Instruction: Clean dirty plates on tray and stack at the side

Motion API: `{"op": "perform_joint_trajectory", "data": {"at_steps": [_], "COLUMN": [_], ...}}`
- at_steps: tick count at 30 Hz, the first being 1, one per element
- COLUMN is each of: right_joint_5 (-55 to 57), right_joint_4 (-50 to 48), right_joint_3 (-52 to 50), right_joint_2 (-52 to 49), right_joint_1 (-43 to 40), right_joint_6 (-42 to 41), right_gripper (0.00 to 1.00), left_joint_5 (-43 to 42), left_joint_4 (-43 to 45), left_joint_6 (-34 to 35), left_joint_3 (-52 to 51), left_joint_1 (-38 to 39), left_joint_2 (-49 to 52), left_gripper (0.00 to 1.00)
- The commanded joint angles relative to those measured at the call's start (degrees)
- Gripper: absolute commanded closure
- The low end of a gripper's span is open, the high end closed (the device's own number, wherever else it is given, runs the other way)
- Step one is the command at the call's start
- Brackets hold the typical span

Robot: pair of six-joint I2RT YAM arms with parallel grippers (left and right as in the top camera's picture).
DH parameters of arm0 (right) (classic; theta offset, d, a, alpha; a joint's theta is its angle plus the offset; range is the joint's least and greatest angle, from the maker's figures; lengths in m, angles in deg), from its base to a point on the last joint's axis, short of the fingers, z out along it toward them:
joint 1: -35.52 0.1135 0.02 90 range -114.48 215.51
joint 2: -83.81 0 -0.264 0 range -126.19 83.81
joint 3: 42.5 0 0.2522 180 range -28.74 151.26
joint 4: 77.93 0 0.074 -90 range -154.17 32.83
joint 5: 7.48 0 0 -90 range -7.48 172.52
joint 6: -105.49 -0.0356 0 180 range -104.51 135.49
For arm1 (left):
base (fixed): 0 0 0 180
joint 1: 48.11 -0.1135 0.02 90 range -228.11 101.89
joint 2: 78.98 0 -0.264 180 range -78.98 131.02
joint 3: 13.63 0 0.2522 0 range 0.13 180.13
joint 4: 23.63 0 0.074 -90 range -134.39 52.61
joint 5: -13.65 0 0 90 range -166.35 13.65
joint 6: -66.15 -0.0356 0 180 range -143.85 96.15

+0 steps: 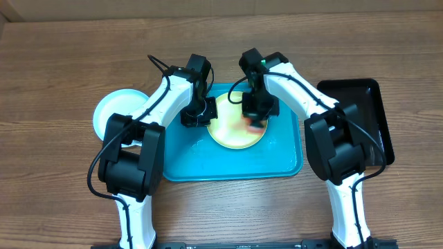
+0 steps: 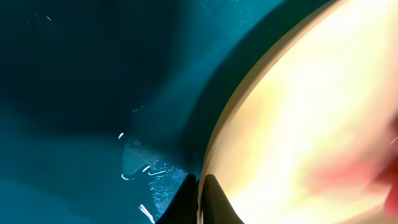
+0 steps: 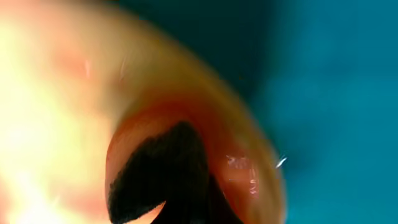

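Observation:
A yellow-green plate (image 1: 232, 131) lies in the middle of the teal tray (image 1: 228, 164). My left gripper (image 1: 197, 116) is shut on the plate's left rim. In the left wrist view its black fingers (image 2: 214, 202) pinch the rim of the plate (image 2: 298, 112) just above the tray (image 2: 74, 81). My right gripper (image 1: 255, 116) is shut on a red-orange sponge (image 1: 253, 125) that presses on the plate's right side. Close up, the sponge (image 3: 239, 168) wraps the right gripper (image 3: 180, 186) on the plate (image 3: 56, 93). A light blue plate (image 1: 112, 111) lies on the table left of the tray.
A glossy black tray (image 1: 360, 104) sits at the right, beside the teal tray. Both arms cross over the tray's far half. Wet streaks (image 2: 155, 177) shine on the tray floor by the plate's rim. Bare wooden table surrounds everything.

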Motion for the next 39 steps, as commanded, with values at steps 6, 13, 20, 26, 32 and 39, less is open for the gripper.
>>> {"op": "perform_joint_trajectory", "data": {"at_steps": [6, 13, 20, 26, 32, 39], "right_joint_5": [-7.32, -14.62, -8.7, 7.96, 13.16, 12.26], "right_joint_4": [-15.87, -12.15, -3.67, 1.25, 0.57, 1.79], "right_joint_3": [-1.38, -2.43, -2.4, -2.27, 0.79, 8.55], "right_joint_2": [-0.59, -0.59, -0.57, -0.35, -0.35, 2.03], "right_joint_1": [2.19, 6.23, 5.09, 2.51, 1.11, 1.09], "right_joint_6": [-0.87, -0.87, -0.85, -0.87, -0.9, -0.94], "right_gripper": [0.96, 0.96, 0.96, 0.96, 0.96, 0.96], "left_joint_5": [0.63, 0.63, 0.66, 0.66, 0.66, 1.27], "left_joint_4": [0.04, 0.04, 0.04, 0.04, 0.04, 0.07], "left_joint_6": [-0.94, -0.94, -0.96, -0.96, -0.96, -1.14], "left_joint_3": [-0.72, -0.72, -0.72, -0.72, -0.72, -0.72], "left_joint_1": [0.0, 0.0, 0.0, 0.0, 0.0, 0.0], "left_joint_2": [-0.09, -0.09, -0.09, -0.09, -0.09, -0.09], "left_gripper": [0.96, 0.96, 0.96, 0.96, 0.96, 0.96]}}
